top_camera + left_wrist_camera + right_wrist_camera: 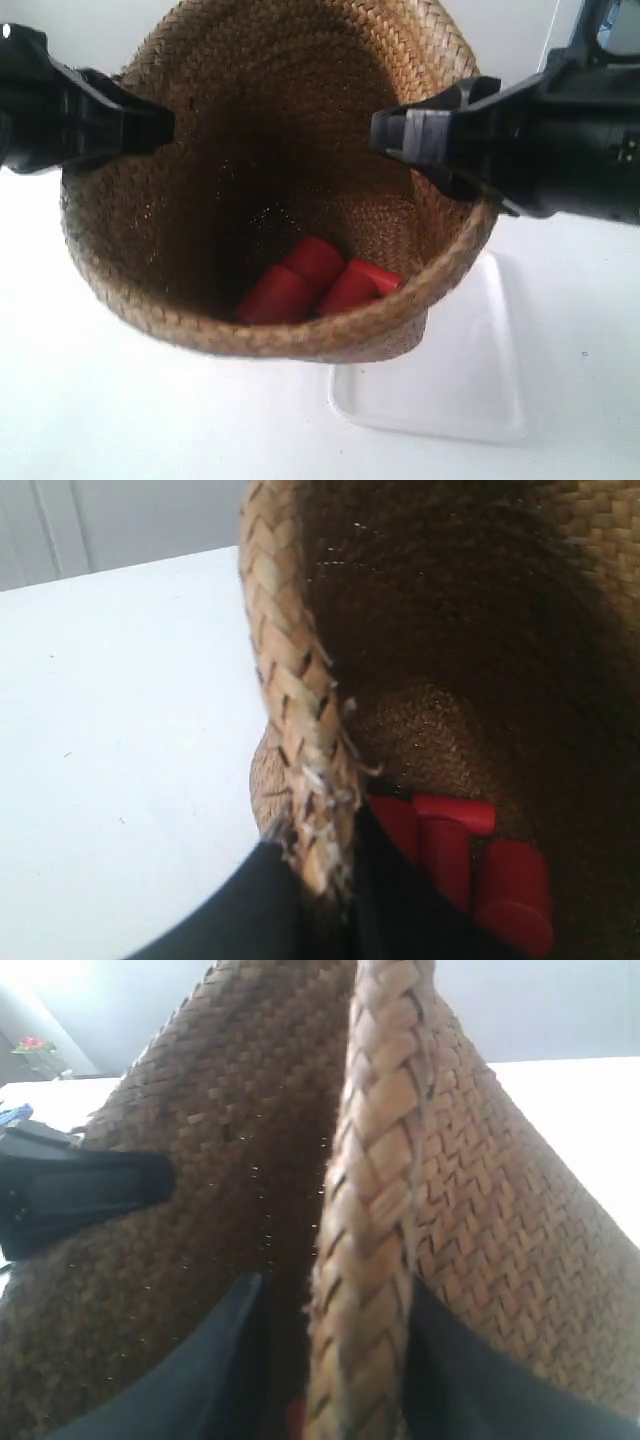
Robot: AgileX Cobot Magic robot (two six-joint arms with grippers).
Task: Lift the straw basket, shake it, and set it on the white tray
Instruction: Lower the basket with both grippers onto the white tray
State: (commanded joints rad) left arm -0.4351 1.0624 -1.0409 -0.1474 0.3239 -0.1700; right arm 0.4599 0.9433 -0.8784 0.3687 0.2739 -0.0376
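Note:
The straw basket (pixel 200 250) hangs in the air, its mouth tipped toward the exterior camera. Red cylinders (pixel 310 280) lie in its bottom. The gripper of the arm at the exterior view's left (pixel 150 125) grips one side of the rim. The gripper of the arm at the exterior view's right (pixel 395 135) grips the opposite side. My left gripper (pixel 315 845) is shut on the braided rim (pixel 290 680), with red cylinders (pixel 460 850) beyond it. My right gripper (pixel 335 1290) straddles the rim (pixel 380 1210), one finger inside and one outside. The white tray (pixel 470 390) lies on the table below the basket.
The white table (pixel 120 420) spreads around the tray. In the right wrist view the other arm's black gripper (pixel 90 1190) shows on the basket's far side. A pale wall stands behind the table.

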